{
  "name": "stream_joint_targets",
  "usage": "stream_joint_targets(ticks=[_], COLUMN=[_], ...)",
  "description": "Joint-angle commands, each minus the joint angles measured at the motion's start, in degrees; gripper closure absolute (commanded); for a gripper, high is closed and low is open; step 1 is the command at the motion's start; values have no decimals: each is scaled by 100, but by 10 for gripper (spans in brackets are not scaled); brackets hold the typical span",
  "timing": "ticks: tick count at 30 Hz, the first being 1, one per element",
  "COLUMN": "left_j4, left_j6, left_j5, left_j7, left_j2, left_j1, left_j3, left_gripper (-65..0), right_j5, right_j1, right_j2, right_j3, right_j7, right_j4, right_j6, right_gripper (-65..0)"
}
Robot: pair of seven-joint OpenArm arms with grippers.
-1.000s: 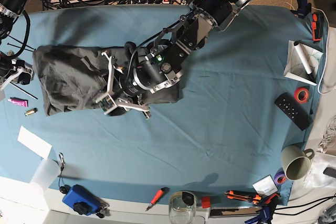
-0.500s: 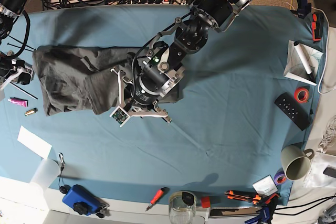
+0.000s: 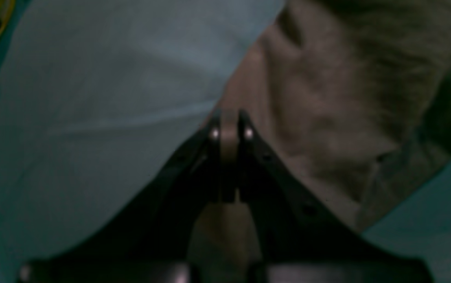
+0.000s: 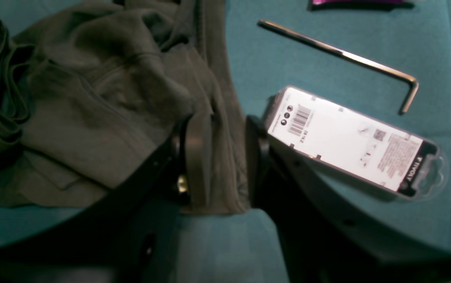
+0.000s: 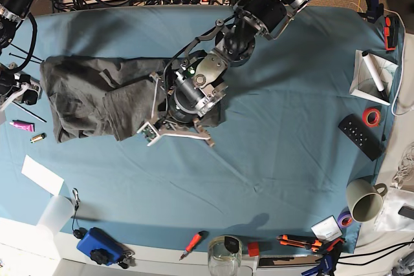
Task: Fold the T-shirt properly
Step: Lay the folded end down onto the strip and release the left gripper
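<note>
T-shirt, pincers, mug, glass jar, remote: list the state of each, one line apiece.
T-shirt: wrinkled, bunched, not neatly folded
Left pincer: shut
Right pincer: open
Mug: tipped toward the camera or upright, can't tell
Glass jar: contents unclear
Remote: lying flat

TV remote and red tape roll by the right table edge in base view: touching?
Apart. The base view shows blue tablecloth between the remote and the red tape roll above it.
</note>
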Motion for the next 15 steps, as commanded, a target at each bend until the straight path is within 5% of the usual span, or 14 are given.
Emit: stream_joint_targets(ticks=[1, 6, 15], left_j4=[107, 109, 376], left_j6=[109, 103, -706], left_j5=[33, -308, -1342], left_j7=[-28, 282, 439], left_j2=[96, 83, 81], left_j1=[-129, -68, 317], left_j3=[-85, -807, -2065], left_gripper=[0, 0, 0], right_j5=[74, 76, 76], right_j1=[79, 79, 83], right_j2=[173, 175, 175], right_j3=[44, 44, 44], right_j7=[127, 175, 605], right_j4=[92, 92, 92], right_j6=[9, 9, 9], right_gripper=[-157, -157, -157])
